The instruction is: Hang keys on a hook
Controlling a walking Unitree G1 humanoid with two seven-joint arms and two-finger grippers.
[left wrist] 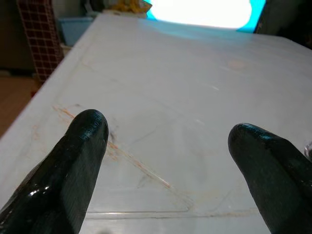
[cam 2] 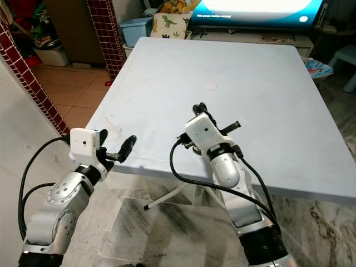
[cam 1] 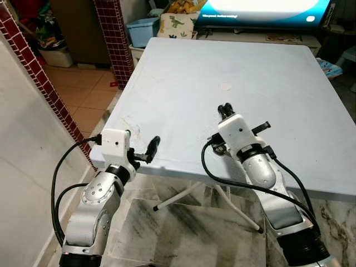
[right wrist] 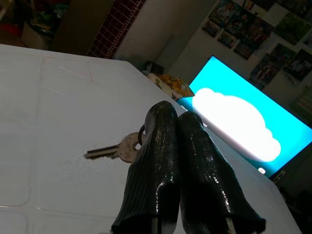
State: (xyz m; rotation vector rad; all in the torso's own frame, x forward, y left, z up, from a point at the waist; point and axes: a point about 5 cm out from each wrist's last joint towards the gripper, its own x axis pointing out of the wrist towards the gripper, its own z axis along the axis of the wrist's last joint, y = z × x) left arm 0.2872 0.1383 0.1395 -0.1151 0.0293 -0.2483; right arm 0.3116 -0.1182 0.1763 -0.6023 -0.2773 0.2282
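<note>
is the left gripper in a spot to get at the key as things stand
Probably not easily: the key hangs from the shut right gripper, over the table. The open left gripper sits at the table's near edge, apart from it.

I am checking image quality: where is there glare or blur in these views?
Left wrist view: the television screen is blown out to white, and the near fingers are soft. Right wrist view: the screen glows bright cyan and white, and the key is slightly blurred. Head views: evenly lit and sharp.
</note>
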